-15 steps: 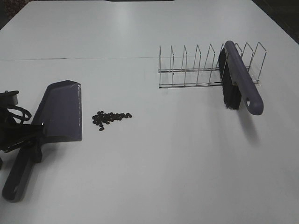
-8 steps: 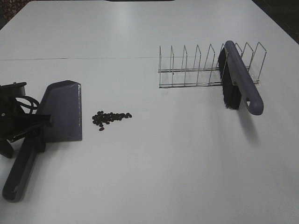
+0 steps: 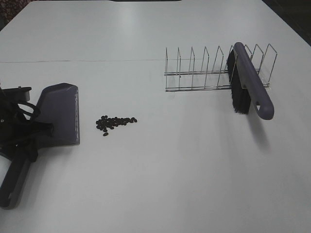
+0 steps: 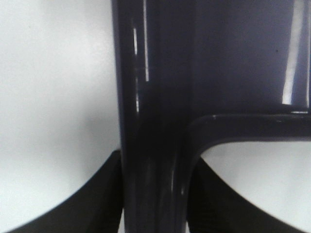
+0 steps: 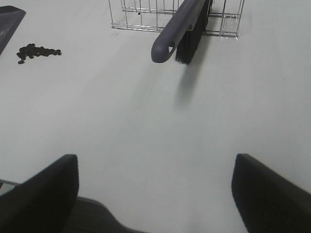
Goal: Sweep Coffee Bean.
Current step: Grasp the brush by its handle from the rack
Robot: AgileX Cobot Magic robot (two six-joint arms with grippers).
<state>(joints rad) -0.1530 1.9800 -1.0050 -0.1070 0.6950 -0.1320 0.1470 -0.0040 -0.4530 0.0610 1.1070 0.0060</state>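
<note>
The coffee beans (image 3: 115, 123) lie in a small dark cluster on the white table (image 3: 160, 160). The purple-grey dustpan (image 3: 59, 114) sits just left of them with its mouth towards them. My left gripper (image 3: 25, 141) is shut on the dustpan's handle (image 3: 14, 179). In the left wrist view the handle (image 4: 155, 121) runs between the black fingers (image 4: 97, 199). The purple brush (image 3: 250, 82) with black bristles leans in the wire rack (image 3: 204, 70) at the right. My right gripper (image 5: 155, 194) is open and empty, well short of the brush (image 5: 175, 29); the beans (image 5: 36, 51) also show there.
The wire rack (image 5: 141, 14) stands behind the brush at the back right. A thin seam (image 3: 82, 60) crosses the table's far part. The right arm is out of the exterior high view.
The dustpan has shifted left and turned a little, its handle swinging towards the table's left edge in my left gripper. The beans, brush and rack have not moved.
</note>
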